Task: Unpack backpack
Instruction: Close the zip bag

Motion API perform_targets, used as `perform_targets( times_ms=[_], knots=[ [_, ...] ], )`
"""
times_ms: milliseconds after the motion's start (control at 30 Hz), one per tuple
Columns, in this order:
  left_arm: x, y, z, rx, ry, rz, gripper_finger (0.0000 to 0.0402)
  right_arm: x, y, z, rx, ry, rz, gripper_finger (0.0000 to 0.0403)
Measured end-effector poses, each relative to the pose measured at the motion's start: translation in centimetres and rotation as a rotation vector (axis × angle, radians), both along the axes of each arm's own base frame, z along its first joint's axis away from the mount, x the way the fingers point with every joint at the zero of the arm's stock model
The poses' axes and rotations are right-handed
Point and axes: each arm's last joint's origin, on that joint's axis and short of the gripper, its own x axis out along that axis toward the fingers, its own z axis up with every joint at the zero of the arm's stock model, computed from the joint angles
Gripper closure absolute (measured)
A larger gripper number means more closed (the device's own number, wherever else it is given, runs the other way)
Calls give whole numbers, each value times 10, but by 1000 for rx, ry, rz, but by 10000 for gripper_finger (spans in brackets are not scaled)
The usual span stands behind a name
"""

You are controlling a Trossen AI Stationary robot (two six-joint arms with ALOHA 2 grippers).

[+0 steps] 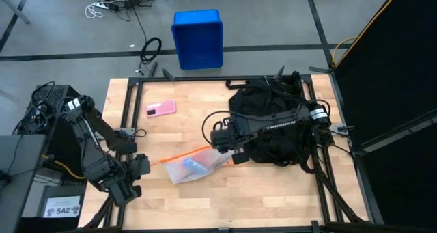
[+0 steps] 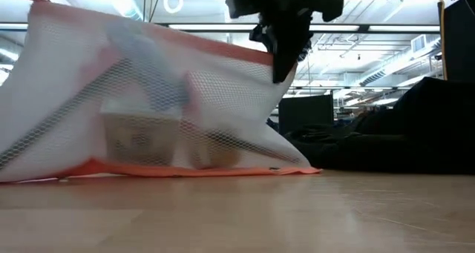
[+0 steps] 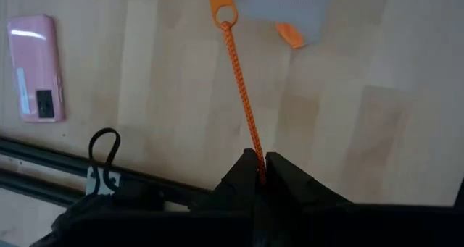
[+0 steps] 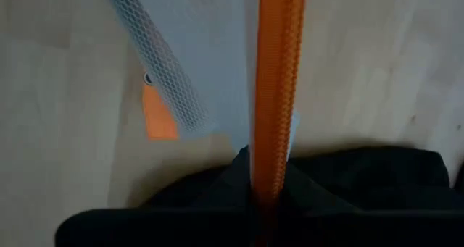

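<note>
Two end effectors grip mesh pouch [image 1: 194, 166]: left end effector [image 3: 259, 167] clamps orange pull cord [image 3: 243, 102], right end effector [image 4: 272, 193] pinches orange zipper edge [image 4: 279, 73], likely bracing for unzip. Backpack [image 1: 273, 127] rests at bench [image 1: 273, 199] right side.

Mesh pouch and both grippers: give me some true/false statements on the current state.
1. The left gripper is shut on the orange cord. True.
2. The mesh pouch is still inside the backpack. False: it lies on the table beside it.
3. The right gripper is open. False: it is shut on the pouch's orange edge.
4. A pink phone lies on the table. True.
5. The blue crate sits on the table. False: it is on the floor.
</note>
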Motion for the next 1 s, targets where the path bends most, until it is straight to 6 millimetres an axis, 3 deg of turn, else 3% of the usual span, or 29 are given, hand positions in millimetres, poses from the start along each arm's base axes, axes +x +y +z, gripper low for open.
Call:
perform_targets(
  times_ms=[233, 433, 667, 833, 1000],
  knots=[
    [-1, 1, 1, 69, -53, -58, 401, 2, 19, 11, -140, -92, 28, 403],
    [7, 7, 3, 211, -189, -130, 401, 20, -1, 58, -315, -358, -66, 403],
    [18, 17, 6, 284, -192, -180, 401, 35, -20, 106, -450, -615, -98, 403],
    [21, 20, 6, 280, -172, -179, 401, 33, -2, 103, -365, -600, -34, 403],
    [21, 13, 0, 226, -110, -153, 401, 21, 33, 61, -241, -422, 28, 403]
  ],
)
